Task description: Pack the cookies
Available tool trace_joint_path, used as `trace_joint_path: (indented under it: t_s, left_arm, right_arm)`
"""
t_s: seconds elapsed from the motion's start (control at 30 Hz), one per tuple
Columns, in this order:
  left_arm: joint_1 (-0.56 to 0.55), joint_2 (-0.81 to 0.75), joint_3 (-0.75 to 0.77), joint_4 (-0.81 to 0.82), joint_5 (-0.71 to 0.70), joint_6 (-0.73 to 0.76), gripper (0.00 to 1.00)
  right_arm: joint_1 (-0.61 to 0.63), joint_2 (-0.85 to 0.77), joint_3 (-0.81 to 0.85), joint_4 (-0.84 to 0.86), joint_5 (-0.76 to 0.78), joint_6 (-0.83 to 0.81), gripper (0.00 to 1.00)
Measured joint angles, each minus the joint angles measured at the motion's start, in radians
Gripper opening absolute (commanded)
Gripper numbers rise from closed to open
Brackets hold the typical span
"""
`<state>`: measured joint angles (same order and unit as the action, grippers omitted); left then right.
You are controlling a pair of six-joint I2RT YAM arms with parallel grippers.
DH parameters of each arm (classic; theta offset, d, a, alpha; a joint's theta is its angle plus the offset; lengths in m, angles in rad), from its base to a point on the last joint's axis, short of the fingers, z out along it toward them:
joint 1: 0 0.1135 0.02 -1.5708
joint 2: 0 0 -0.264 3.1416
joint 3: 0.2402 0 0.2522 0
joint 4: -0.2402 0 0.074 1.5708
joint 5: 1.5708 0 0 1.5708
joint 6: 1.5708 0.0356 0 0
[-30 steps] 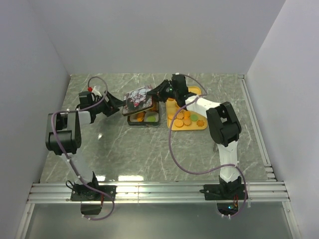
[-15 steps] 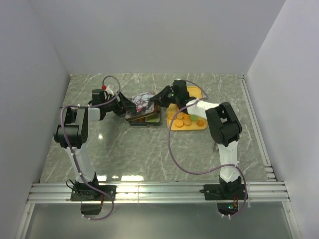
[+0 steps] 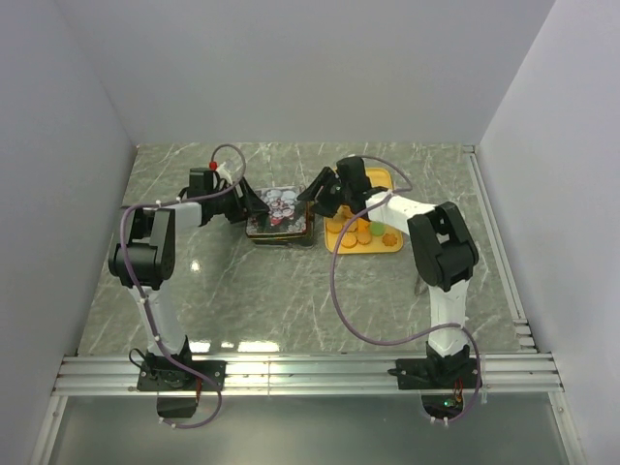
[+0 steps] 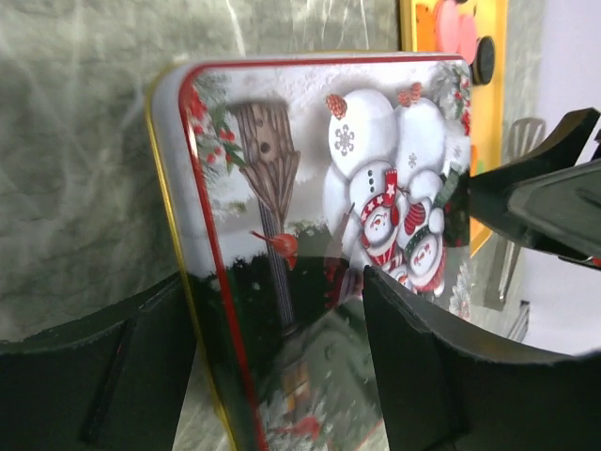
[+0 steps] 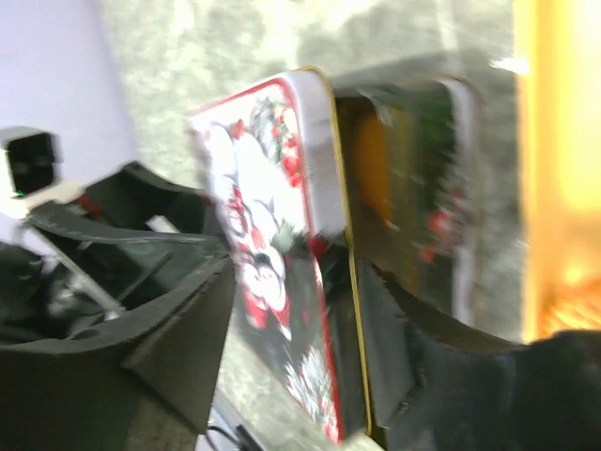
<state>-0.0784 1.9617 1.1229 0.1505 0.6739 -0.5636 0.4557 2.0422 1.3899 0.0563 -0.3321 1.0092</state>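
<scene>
We are seeing small round orange and tan cookies (image 3: 360, 234), one green, lying flat on the orange plastic tray (image 3: 384, 177) on the grey marble worktop (image 3: 291, 291), while a snowman-printed metal lid (image 4: 310, 188) is tilting over the rectangular tin (image 5: 423, 188), with the left gripper (image 4: 277, 282) spread apart and the right gripper's (image 5: 296, 272) hold unclear.

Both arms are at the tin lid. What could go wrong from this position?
1. In the right wrist view the lid is tilted and offset from the tin, so it may jam on one rim.
2. The left gripper and the right gripper both flank it; uneven pushes could slide the tin toward the yellow tray.
3. Cookies lie on the tray and may be left unpacked.
</scene>
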Motion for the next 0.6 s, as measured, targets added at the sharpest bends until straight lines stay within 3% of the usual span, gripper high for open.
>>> trace_joint_path:
  t_s: [0.37,0.6]
  left_arm:
    - [-0.034,0.000,0.072,-0.105,-0.046,0.067,0.74]
    - [-0.045,0.017,0.142,-0.187,-0.081,0.100,0.77]
  right_arm:
    - [-0.016,-0.111,-0.043,-0.157,0.065,-0.101,0.68]
    - [-0.077,-0.231,-0.109,-0.225,0.133,-0.129,0.45]
